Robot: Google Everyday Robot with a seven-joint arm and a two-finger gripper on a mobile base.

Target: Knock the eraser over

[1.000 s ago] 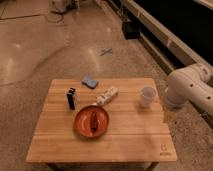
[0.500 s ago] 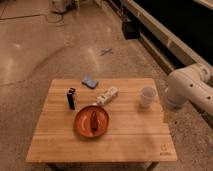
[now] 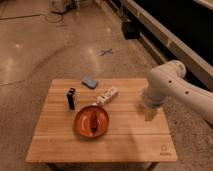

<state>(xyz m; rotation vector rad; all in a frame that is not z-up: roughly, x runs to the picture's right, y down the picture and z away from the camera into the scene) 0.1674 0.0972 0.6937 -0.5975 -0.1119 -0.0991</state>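
The eraser (image 3: 71, 98) is a small black block with a pale strip on top. It stands upright on the left part of the wooden table (image 3: 125, 145). My white arm (image 3: 167, 87) reaches in from the right, and the gripper (image 3: 149, 113) hangs well above the right side of the table, far to the right of the eraser. The white cup is hidden behind the arm.
A flat blue pad (image 3: 90, 82) lies near the far edge. A white oblong wrapped item (image 3: 107, 95) lies at the centre. An orange plate (image 3: 92, 121) with a dark red item on it sits in front of the eraser. A dark bench runs along the right wall.
My arm has swung left over the table's right side and now covers the white cup. The eraser and the other objects have not moved.
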